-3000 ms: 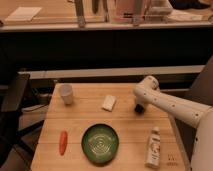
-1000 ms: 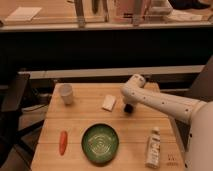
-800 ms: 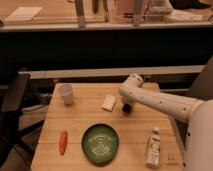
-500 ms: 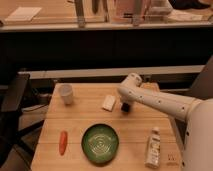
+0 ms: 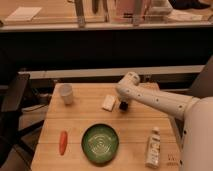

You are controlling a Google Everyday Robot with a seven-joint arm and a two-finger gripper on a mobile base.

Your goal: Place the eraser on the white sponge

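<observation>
The white sponge (image 5: 108, 102) lies flat on the wooden table (image 5: 75, 120), right of the white cup. My white arm reaches in from the right, and my gripper (image 5: 123, 105) hangs as a dark shape just right of the sponge, low over the table. I cannot tell the eraser apart from the dark tip of the gripper, and no separate dark block lies on the table. The gripper is beside the sponge, not over it.
A white cup (image 5: 66, 93) stands at the back left. An orange carrot (image 5: 63, 142) lies at the front left, a green plate (image 5: 100, 143) at the front middle, and a clear bottle with a white cap (image 5: 153, 147) at the front right. A dark chair (image 5: 12, 100) stands left of the table.
My arm has swung left across the table, bringing the gripper from the right side to just beside the white sponge. The other objects have not moved.
</observation>
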